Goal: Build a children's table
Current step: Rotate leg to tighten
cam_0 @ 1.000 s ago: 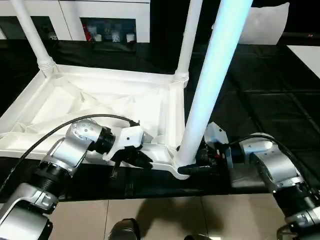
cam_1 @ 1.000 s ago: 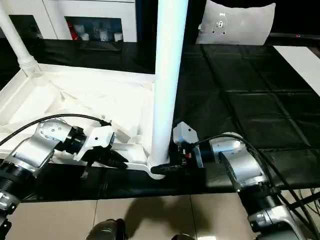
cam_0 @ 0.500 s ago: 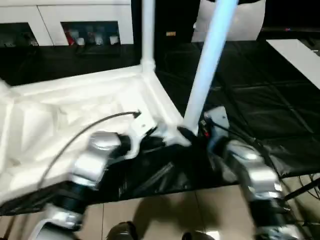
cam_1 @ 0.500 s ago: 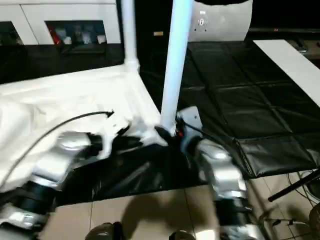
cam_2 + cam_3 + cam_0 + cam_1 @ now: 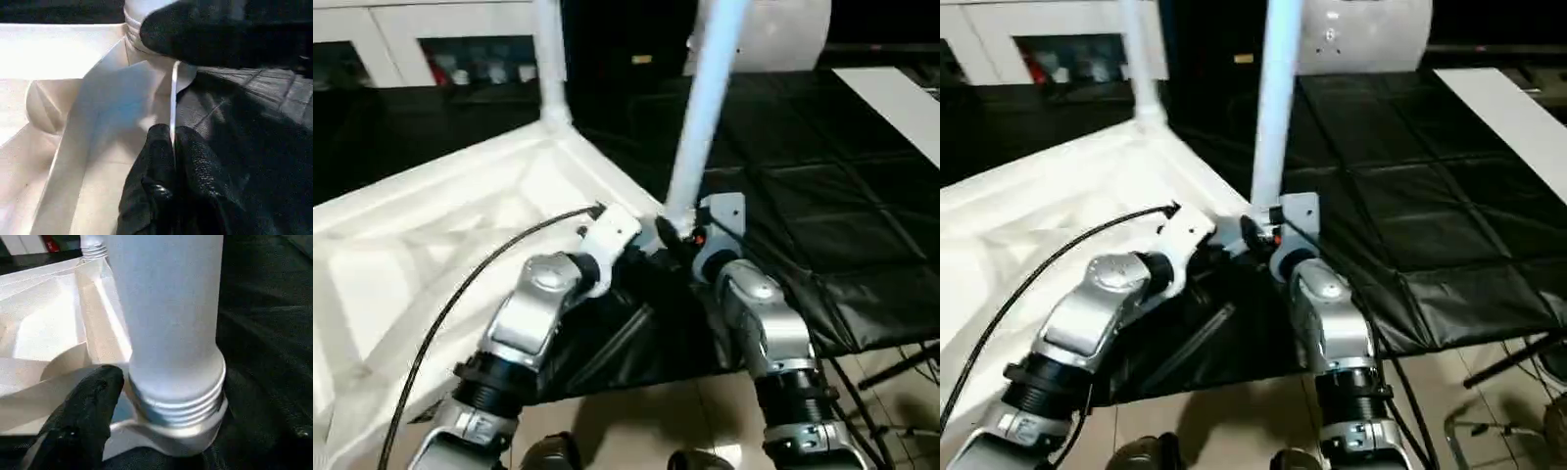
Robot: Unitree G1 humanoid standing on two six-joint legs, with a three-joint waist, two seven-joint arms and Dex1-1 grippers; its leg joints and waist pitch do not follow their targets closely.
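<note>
Black mat-covered workbench (image 5: 862,196); white cabinets (image 5: 421,29) behind; tan tiled floor (image 5: 636,431) below.

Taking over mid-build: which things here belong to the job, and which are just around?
Job:
table top, upside down
near leg in its corner socket
far leg
left gripper pinching the top's rim
right gripper

Just around:
black mat
white cabinet
</note>
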